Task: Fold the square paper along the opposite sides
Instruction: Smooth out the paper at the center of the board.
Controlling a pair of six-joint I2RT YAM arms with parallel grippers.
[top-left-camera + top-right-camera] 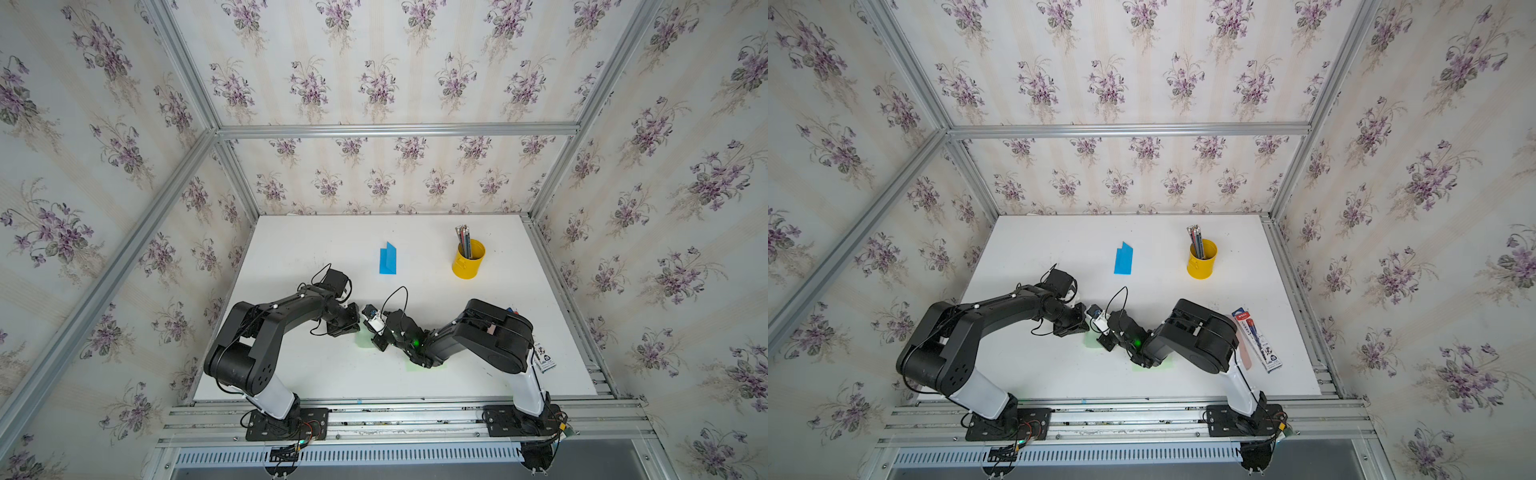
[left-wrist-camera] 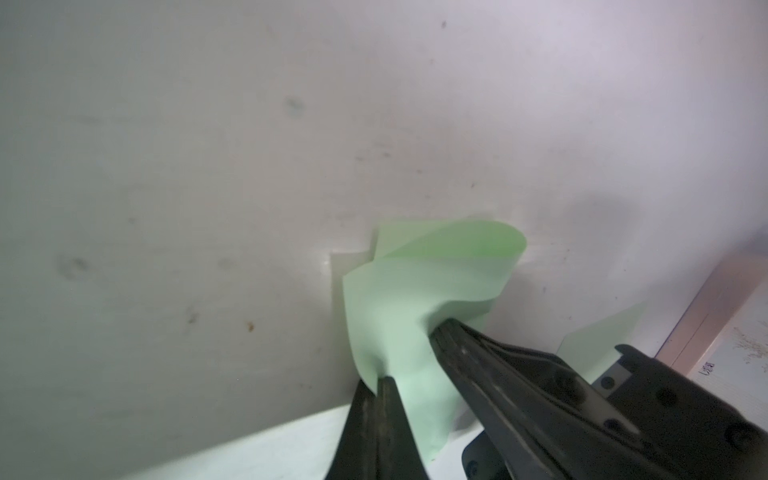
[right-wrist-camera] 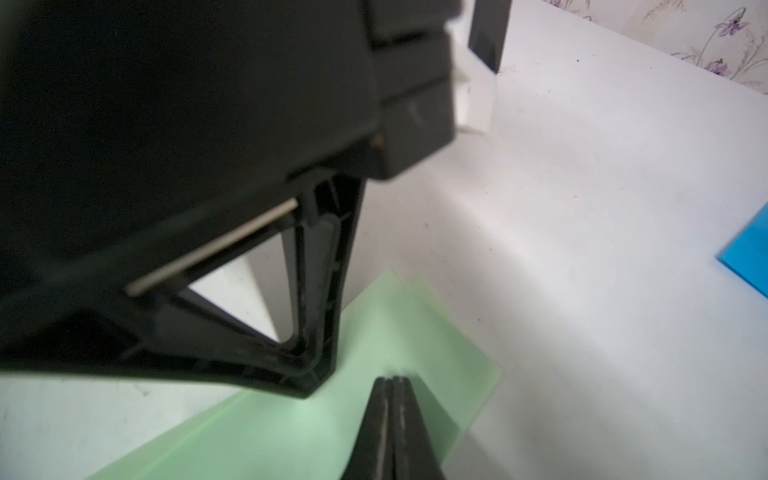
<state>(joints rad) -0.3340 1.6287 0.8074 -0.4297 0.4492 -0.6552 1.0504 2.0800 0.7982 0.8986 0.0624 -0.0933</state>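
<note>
The green paper lies curled mid-front on the tabletop; the left pincer is clamped on its edge; the right pincer, closed too, touches the sheet with its tip.

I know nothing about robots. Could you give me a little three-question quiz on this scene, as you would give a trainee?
1. Multiple choice: what colour is the paper that the left gripper pinches? A green, B red, C black.
2. True or false: the yellow cup stands upright on the table with pencils in it.
3. Short answer: is the right gripper open or shut?

Key: 1 A. 2 True. 3 Shut, with its tip down on the paper.
</note>
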